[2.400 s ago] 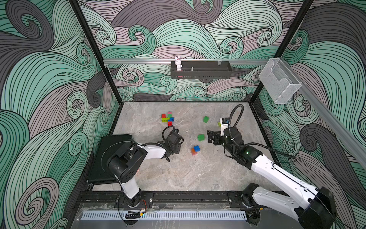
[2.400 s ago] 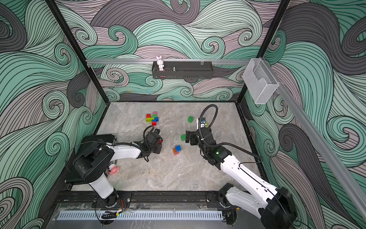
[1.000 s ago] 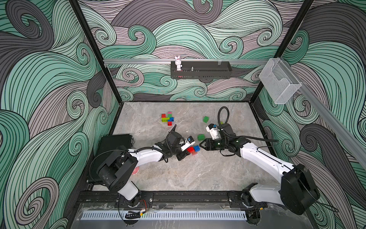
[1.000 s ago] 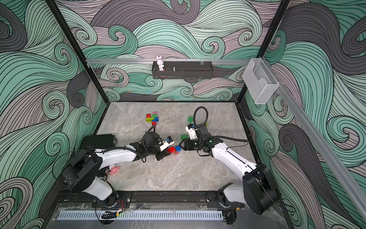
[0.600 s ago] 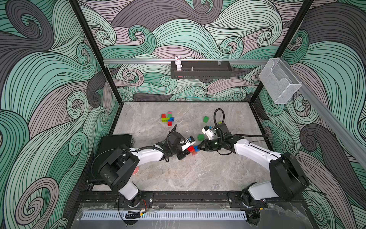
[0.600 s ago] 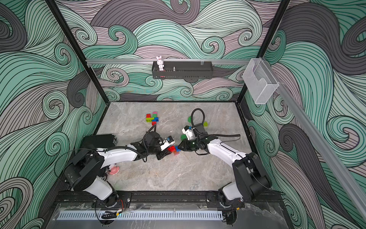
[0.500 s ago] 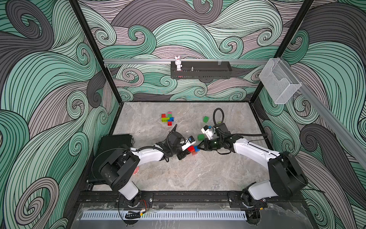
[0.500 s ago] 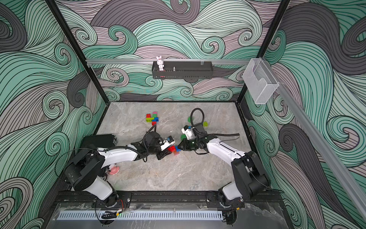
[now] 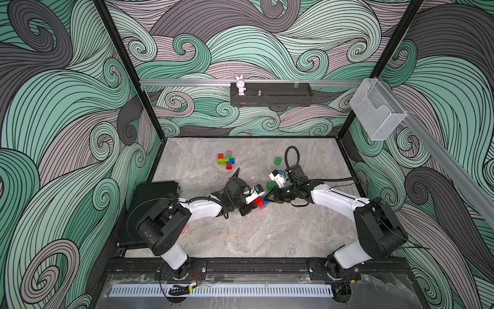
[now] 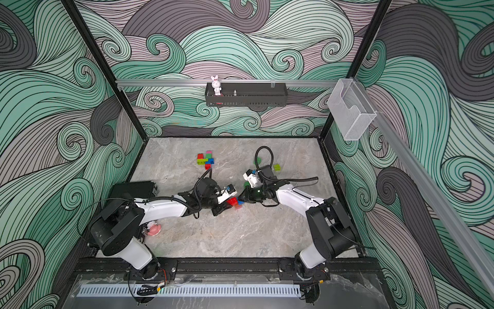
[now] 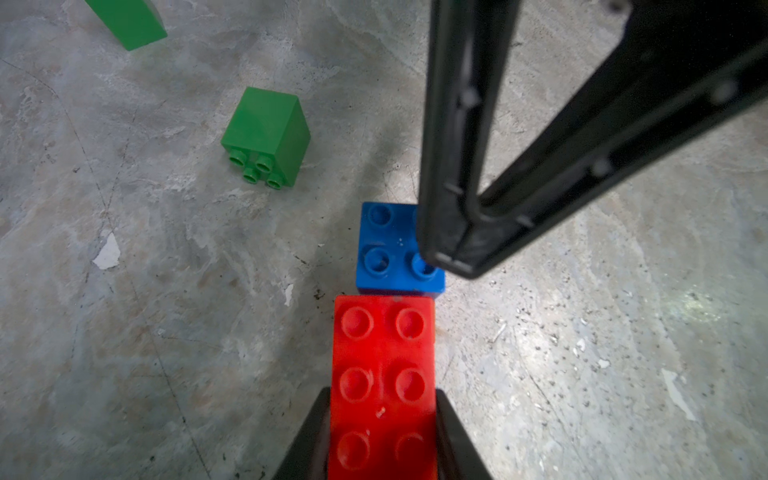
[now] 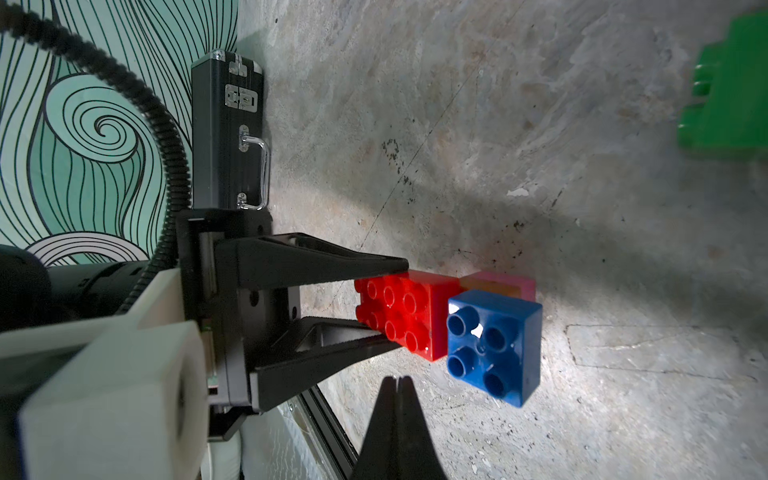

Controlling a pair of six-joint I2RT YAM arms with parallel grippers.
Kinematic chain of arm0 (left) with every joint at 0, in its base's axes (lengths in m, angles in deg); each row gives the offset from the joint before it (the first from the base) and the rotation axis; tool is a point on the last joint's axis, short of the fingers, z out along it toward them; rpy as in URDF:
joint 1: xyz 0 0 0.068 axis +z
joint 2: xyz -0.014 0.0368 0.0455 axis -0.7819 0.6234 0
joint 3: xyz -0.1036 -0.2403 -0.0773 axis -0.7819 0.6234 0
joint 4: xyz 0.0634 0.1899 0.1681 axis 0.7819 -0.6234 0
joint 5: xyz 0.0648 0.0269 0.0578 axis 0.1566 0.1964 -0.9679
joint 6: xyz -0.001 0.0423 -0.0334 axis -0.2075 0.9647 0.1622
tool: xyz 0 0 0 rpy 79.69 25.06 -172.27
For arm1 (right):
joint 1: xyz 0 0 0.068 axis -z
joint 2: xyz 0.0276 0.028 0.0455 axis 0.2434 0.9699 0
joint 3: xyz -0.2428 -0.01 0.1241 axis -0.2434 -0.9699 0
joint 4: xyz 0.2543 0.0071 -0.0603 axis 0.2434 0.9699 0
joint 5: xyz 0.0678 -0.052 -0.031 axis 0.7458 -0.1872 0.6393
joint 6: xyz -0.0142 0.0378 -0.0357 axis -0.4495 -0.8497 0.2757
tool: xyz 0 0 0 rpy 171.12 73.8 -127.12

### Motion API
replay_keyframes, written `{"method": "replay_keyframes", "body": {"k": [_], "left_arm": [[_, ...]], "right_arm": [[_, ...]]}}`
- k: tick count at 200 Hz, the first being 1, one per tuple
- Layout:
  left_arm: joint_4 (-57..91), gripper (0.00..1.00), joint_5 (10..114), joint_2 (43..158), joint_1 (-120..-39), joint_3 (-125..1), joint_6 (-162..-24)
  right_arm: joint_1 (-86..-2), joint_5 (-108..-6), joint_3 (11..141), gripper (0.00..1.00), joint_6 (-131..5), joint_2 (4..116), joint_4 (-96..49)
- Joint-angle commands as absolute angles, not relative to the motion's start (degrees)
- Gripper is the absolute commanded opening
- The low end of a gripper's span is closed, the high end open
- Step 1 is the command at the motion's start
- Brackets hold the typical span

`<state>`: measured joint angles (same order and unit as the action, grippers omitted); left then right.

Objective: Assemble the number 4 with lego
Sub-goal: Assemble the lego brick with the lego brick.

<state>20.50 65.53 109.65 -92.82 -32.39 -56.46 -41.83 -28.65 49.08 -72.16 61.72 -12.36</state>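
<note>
My left gripper (image 11: 382, 399) is shut on a red six-stud lego brick (image 11: 382, 353), low over the floor in both top views (image 9: 258, 201). A blue lego brick (image 11: 386, 249) lies against the red brick's free end, on top of a pink brick (image 12: 498, 284). My right gripper (image 12: 397, 380) is shut with nothing in it. Its tip hangs close by the blue brick's corner (image 9: 266, 200); I cannot tell whether they touch. A flat cluster of joined lego bricks (image 9: 226, 160) lies toward the back.
Loose green bricks (image 9: 277, 160) (image 9: 270, 184) lie near the right arm, and a lime brick (image 10: 277, 167) lies behind it. A black case (image 9: 157, 188) stands by the left wall. A white rabbit figurine (image 9: 240, 85) stands on the back shelf.
The right gripper's jaws have closed and its tip has come in beside the blue brick. The left gripper has lifted the red brick and brought it beside the blue brick.
</note>
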Motion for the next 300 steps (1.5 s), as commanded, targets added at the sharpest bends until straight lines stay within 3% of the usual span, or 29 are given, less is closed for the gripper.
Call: {"method": "replay_keyframes", "body": {"k": [1, 150, 261, 300], "left_arm": [[20.7, 0.0, 67.0, 110.9, -93.0, -33.5, -55.0], [19.4, 0.0, 68.4, 111.5, -93.2, -34.1, -54.6], [13.6, 0.0, 68.3, 112.1, -93.2, -37.9, -55.9], [9.6, 0.13, 68.1, 113.0, -93.1, -41.0, -57.1]], "right_arm": [[-42.0, -25.7, 51.0, 0.0, -73.4, 63.6, -14.1], [-42.2, -25.1, 52.0, 0.0, -74.7, 69.6, -13.0], [-42.2, -38.5, 49.2, 0.0, -72.7, 73.6, -3.6], [-42.1, -39.6, 48.1, 0.0, -71.6, 75.2, -2.8]]}}
